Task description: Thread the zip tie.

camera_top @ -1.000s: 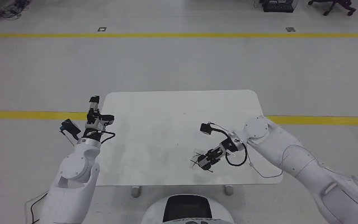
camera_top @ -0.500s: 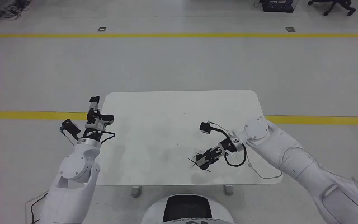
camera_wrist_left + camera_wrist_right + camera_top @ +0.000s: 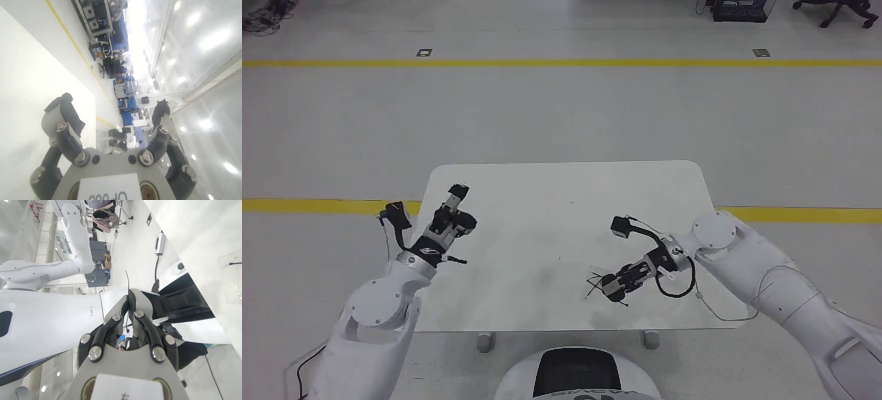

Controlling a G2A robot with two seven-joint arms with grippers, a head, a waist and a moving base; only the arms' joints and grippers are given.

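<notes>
My right pincer is clamped on the thin black plastic zip tie. It sits over the white rounded table, close to the near edge and a little right of that edge's middle. In my right wrist view the two pads of this pincer are pressed together with the zip tie pinched flat between them. A straight, narrow length of the strap sticks out past the fingertips. From above, fine black strands cross just beyond the pincer's tip. I cannot tell whether they form a loop or whether they touch the table.

My left pincer is just inside the table's left edge, nearer the far corner than the near one. Its fingers stand wide apart, and this pincer has nothing between them. It is well apart from the zip tie.
</notes>
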